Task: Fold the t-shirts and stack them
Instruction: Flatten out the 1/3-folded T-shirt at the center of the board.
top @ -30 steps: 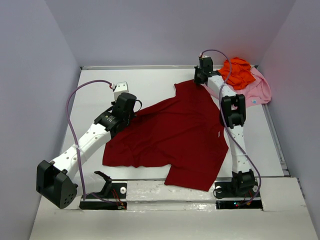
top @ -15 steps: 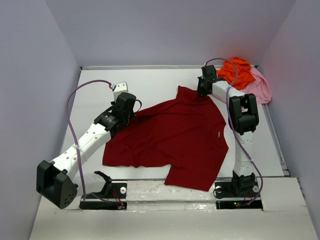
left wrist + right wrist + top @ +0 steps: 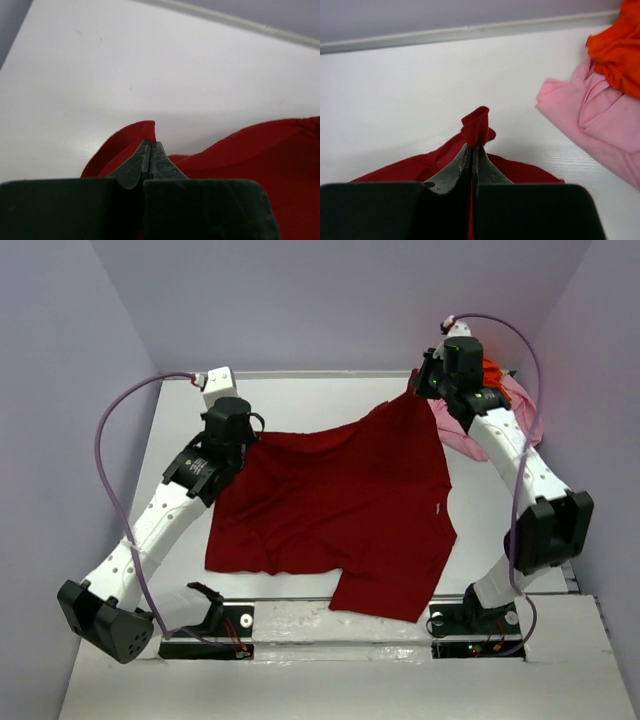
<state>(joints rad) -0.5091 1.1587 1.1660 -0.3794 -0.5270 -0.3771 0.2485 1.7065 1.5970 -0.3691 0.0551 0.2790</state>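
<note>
The dark red t-shirt (image 3: 340, 510) lies spread over the middle of the table, its far edge lifted and stretched between both grippers. My left gripper (image 3: 243, 432) is shut on the shirt's far left corner (image 3: 142, 132). My right gripper (image 3: 418, 390) is shut on the far right corner (image 3: 476, 124). The bright orange t-shirt (image 3: 493, 373) lies crumpled on the light pink t-shirt (image 3: 520, 410) at the far right corner, mostly hidden behind my right arm; both show in the right wrist view, orange (image 3: 617, 47) over pink (image 3: 592, 127).
A low rail (image 3: 300, 374) runs along the table's far edge, grey walls behind and beside it. The arm bases (image 3: 215, 625) stand at the near edge, with the shirt's near hem reaching onto the front rail (image 3: 290, 615).
Both grippers have moved toward the far edge and apart, lifting and pulling the red shirt's far edge taut. The right arm has swung out to the right.
</note>
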